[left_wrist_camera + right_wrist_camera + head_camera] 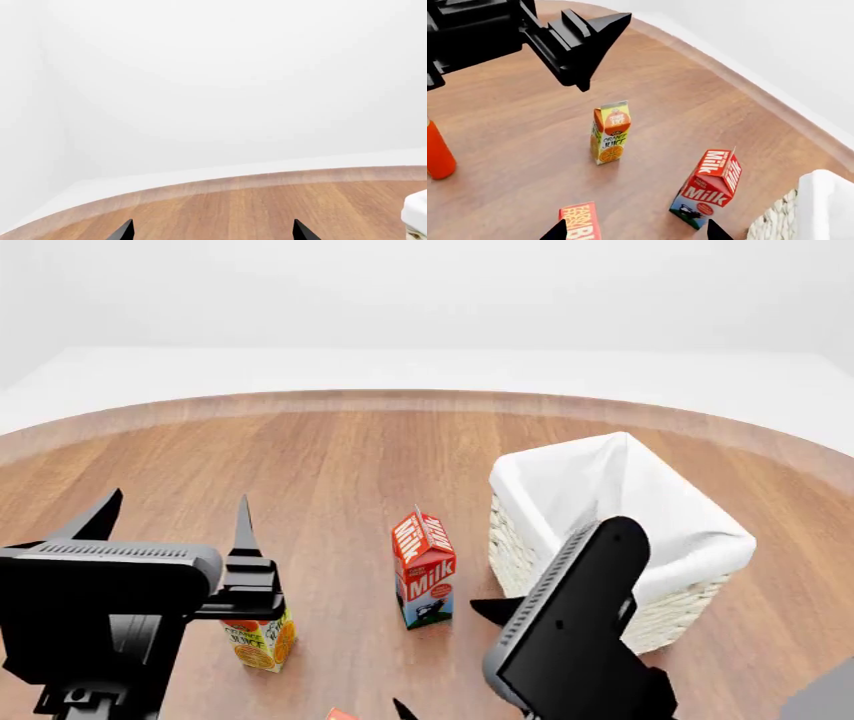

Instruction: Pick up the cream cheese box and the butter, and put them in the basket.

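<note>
The butter (580,222) is a red-orange box lying flat on the wood, cut off by the frame edge in the right wrist view. Only a red corner of the butter (340,714) shows in the head view. My right gripper (637,232) hangs open above the table, one fingertip right beside the butter and nothing between the jaws. The white woven basket (674,605) with its cloth liner stands at the right. My left gripper (174,512) is open and empty, raised over the left part of the table, above the orange juice carton. The cream cheese box is out of view.
A red-and-white milk carton (424,570) stands upright just left of the basket. An orange juice carton (260,638) stands under my left arm. An orange bottle (437,150) stands further off. The round table's rim (400,398) curves along the back.
</note>
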Motion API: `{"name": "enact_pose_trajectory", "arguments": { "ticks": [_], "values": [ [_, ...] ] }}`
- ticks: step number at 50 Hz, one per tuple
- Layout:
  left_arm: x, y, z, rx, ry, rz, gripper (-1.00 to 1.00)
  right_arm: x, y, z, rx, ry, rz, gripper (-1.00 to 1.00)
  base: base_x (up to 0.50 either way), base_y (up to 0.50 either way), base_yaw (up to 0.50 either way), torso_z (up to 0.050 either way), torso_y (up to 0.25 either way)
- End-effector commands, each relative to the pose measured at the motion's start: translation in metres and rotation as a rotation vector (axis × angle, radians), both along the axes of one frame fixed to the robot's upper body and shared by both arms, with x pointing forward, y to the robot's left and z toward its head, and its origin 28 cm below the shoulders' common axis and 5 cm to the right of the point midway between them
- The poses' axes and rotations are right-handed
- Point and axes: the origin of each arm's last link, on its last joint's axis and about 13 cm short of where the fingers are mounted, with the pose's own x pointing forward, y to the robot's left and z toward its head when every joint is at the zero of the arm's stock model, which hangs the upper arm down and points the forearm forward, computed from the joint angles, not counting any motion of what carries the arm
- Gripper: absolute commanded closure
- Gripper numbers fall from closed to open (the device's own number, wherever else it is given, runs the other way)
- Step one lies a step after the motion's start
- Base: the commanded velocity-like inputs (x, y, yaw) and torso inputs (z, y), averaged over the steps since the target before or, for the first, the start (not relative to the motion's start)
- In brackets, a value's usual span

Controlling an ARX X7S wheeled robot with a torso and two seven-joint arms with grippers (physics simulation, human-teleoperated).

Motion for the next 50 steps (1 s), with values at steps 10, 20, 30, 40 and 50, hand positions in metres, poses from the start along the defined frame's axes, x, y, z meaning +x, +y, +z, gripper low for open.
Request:
{"name": "enact_pose_trajectory", "arguments": {
  "ticks": [10, 20, 30, 40, 50],
  "values": [
    [0.0, -0.001, 0.0, 0.003, 0.0, -0.001, -1.0, -0.006, 0.006, -0.014, -0.042, 0.012, 0.078, -1.0, 0.0, 0.0, 0.0, 0.0, 0.0],
    [0.0, -0.001, 0.0, 0.003, 0.0, -0.003, -1.0, -0.003, 0.012, -0.024, -0.061, 0.028, 0.086, -1.0, 0.0, 0.0, 0.0, 0.0, 0.0],
    [-0.001, -0.001, 0.0, 0.001, -0.002, -0.005, -1.0, -0.001, 0.017, -0.036, -0.09, 0.057, 0.091, -1.0, 0.0, 0.0, 0.0, 0.0, 0.0],
    [0.0, 0.0, 0.0, 0.0, -0.002, -0.003, -1.0, 0.0, 0.023, -0.043, -0.101, 0.082, 0.11, -1.0, 0.0, 0.0, 0.0, 0.0, 0.0],
    [-0.001, 0.0, 0.0, 0.001, -0.002, -0.001, -1.0, 0.002, 0.026, -0.048, -0.103, 0.086, 0.111, -1.0, 0.0, 0.0, 0.0, 0.0, 0.0]
  ]
}}
